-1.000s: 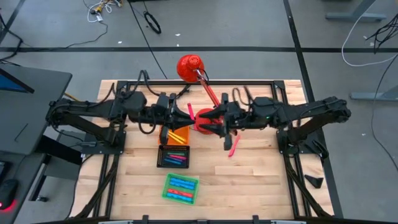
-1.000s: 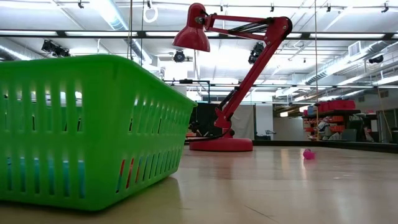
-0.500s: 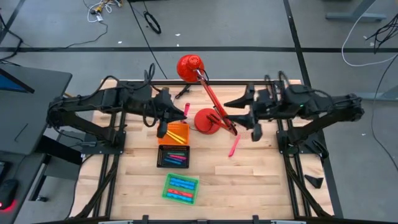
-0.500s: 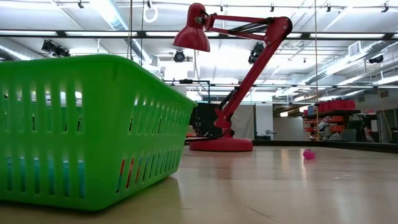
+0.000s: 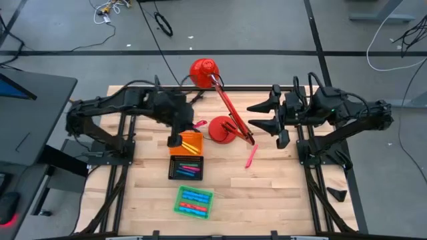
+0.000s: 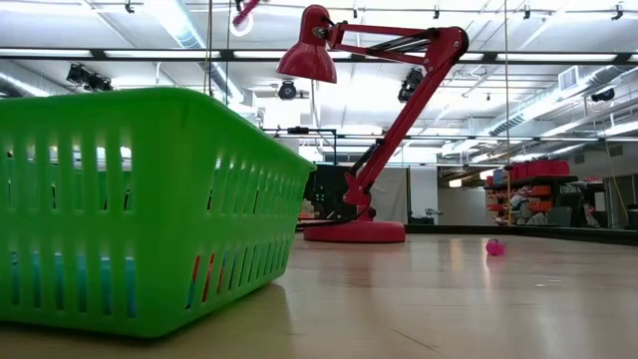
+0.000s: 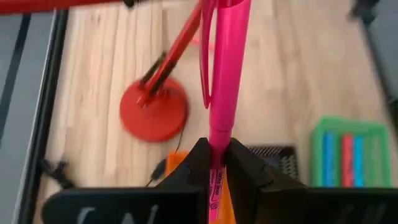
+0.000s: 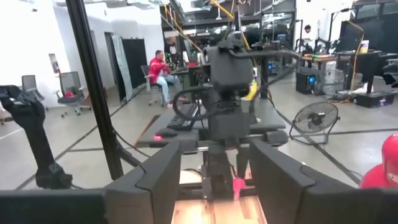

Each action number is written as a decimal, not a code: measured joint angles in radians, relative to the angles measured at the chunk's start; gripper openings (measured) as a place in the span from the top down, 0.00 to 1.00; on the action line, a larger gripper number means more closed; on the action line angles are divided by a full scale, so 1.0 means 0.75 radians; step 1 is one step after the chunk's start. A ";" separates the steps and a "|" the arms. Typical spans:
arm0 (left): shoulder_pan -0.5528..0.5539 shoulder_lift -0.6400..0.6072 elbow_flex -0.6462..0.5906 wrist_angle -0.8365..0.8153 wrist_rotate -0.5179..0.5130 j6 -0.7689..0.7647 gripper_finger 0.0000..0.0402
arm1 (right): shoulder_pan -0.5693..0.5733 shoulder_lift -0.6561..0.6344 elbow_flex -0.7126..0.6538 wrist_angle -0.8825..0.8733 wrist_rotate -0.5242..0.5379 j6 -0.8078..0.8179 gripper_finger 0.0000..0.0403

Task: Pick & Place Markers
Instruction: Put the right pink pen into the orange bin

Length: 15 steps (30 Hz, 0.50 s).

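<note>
1. Above the orange tray (image 5: 191, 143), the left gripper (image 5: 191, 126) is clamped tight on a pink marker (image 7: 224, 81). In the left wrist view the fingers (image 7: 196, 163) pinch it near the middle, just below the cap, and the cap sticks out well ahead of them.
2. The right gripper (image 5: 261, 115) hangs near the table's (image 5: 280, 193) right rail, away from the trays. Its fingers stand apart with nothing between them.
3. A second pink marker (image 5: 250, 157) lies loose on the wood, just right of the red lamp (image 5: 220, 129). It is well apart from every tray.
4. More markers lie sorted already: yellow ones in the orange tray, pink and blue in the black tray (image 5: 187, 168), blue and red in the green tray (image 5: 194, 202).
5. Handling, as I judge it: the marker looks light, stiff and smooth-sided. A plastic barrel of that kind may twist or slide even in a hold near its middle.
6. A grip near the middle likely helps steady it. The pocket clip visible along the barrel could snag a tray wall on release.
7. The loose marker lies flat, so fingers would best close across its width, at mid-length.
8. The lamp arm leans close by that marker, and could be knocked on the way down.
</note>
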 joint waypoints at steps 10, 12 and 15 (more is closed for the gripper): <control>0.078 0.213 0.188 -0.460 -0.105 0.228 0.92 | 0.000 0.001 0.000 -0.049 -0.001 -0.001 0.53; 0.086 0.233 0.190 -0.520 -0.119 0.271 0.92 | 0.000 0.001 0.000 -0.052 -0.001 -0.001 0.53; 0.092 0.261 0.191 -0.577 -0.150 0.331 0.92 | 0.000 0.001 0.000 -0.053 -0.001 0.000 0.53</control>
